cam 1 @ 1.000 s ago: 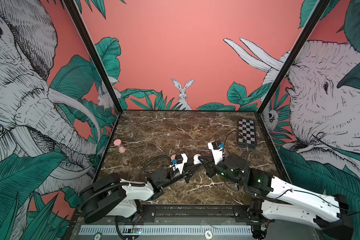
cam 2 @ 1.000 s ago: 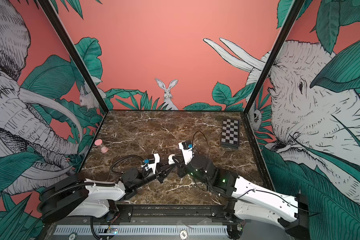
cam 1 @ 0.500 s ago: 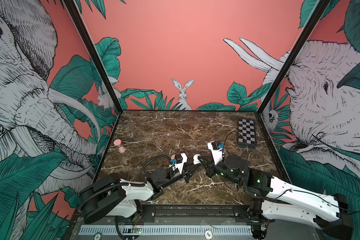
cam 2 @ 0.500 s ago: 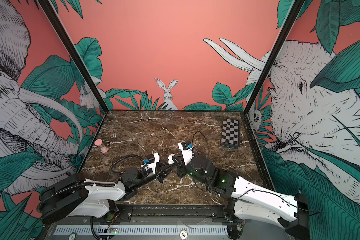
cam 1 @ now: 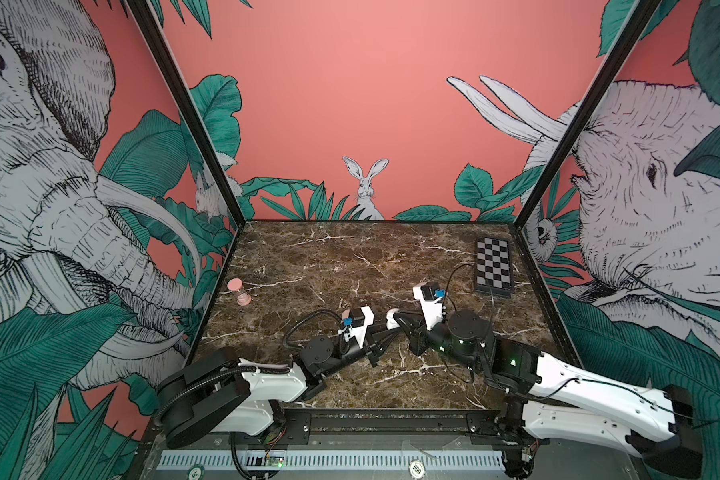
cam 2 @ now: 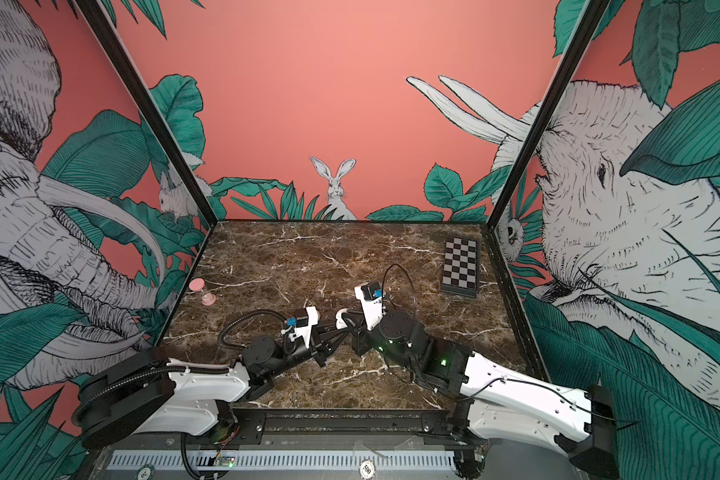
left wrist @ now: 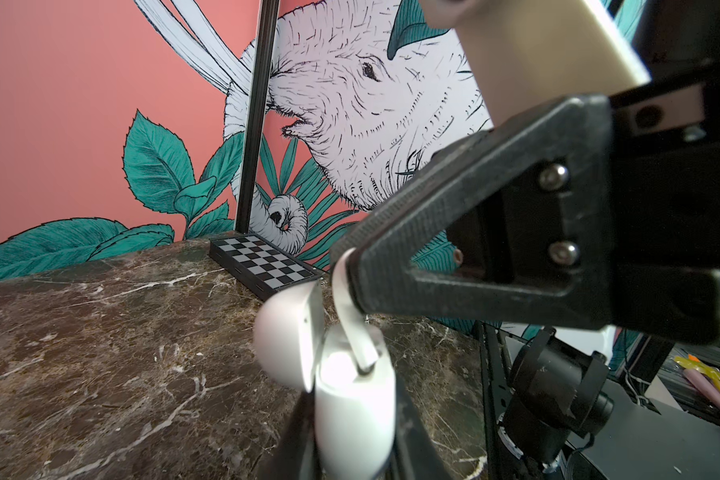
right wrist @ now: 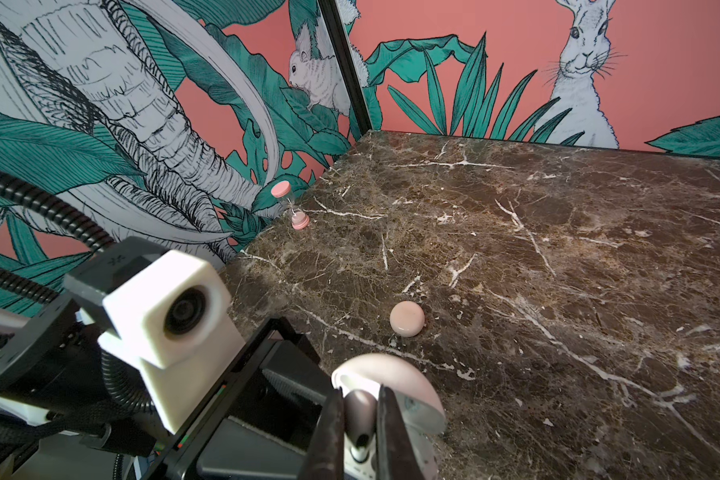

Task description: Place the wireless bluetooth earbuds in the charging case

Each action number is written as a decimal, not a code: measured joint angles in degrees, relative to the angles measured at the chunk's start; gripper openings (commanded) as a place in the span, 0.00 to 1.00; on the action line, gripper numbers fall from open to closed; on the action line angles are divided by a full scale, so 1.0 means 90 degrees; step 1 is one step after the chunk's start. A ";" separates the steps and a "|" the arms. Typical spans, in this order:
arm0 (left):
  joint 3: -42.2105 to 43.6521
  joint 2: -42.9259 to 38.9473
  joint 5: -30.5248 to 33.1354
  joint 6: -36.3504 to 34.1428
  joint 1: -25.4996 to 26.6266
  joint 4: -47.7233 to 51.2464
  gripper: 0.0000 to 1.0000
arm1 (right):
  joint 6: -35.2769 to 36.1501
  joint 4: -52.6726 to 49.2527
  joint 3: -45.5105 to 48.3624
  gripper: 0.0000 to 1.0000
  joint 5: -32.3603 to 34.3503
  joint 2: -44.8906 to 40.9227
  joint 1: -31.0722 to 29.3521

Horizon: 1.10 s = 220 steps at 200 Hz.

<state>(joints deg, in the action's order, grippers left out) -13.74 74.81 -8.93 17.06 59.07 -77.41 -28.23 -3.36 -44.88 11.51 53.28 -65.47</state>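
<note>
Now my right fingers [right wrist: 329,428] pinch earbud [left wrist: 346,299], stem tip at slot of open charging case [left wrist: 354,415] just below, clamped in my left fingers [left wrist: 416,449].

White charging case [left wrist: 352,419]; checkered board [cam 1: 492,266]; pink hourglass [cam 1: 238,291]

Left gripper [cam 2: 338,329] and right gripper [cam 2: 348,321] meet at white charging case [cam 2: 341,316], mid worktop [cam 2: 308,257]; checkerboard [cam 2: 460,266] far right; pink hourglass [cam 2: 202,291] left edge
</note>
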 measured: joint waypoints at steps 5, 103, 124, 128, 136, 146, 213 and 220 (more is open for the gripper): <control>0.0000 -0.0005 0.0000 0.0007 0.0000 0.0010 0.00 | 0.0000 0.0017 0.0015 0.04 -0.0002 -0.0005 -0.0002; 0.0022 -0.0255 0.0068 0.0036 0.0000 0.0095 0.00 | 0.0029 0.0206 0.0083 0.02 -0.0049 -0.0153 -0.0058; 0.0024 -0.0255 0.0063 0.0034 0.0000 0.0100 0.00 | 0.0049 0.0206 0.0083 0.02 -0.0070 -0.0141 -0.0061; 0.0024 -0.0255 0.0063 0.0034 0.0000 0.0100 0.00 | 0.0049 0.0206 0.0083 0.02 -0.0070 -0.0138 -0.0061; 0.0024 -0.0255 0.0051 0.0029 0.0000 0.0102 0.00 | 0.0053 0.0204 0.0083 0.02 -0.0070 -0.0136 -0.0061; 0.0024 -0.0255 0.0034 0.0002 0.0000 0.0102 0.00 | 0.0068 0.0202 0.0080 0.01 -0.0068 -0.0136 -0.0061; 0.0046 -0.0284 -0.0036 -0.0192 0.0000 0.0107 0.00 | 0.0223 0.0153 0.0070 0.00 -0.0233 -0.0136 -0.0061; 0.0046 -0.0291 -0.0036 -0.0204 0.0000 0.0109 0.00 | 0.0238 0.0153 0.0066 0.00 -0.0245 -0.0136 -0.0061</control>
<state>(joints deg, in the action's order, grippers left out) -13.32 72.18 -9.26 15.22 59.07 -76.42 -26.09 -1.98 -44.29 9.30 52.05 -66.02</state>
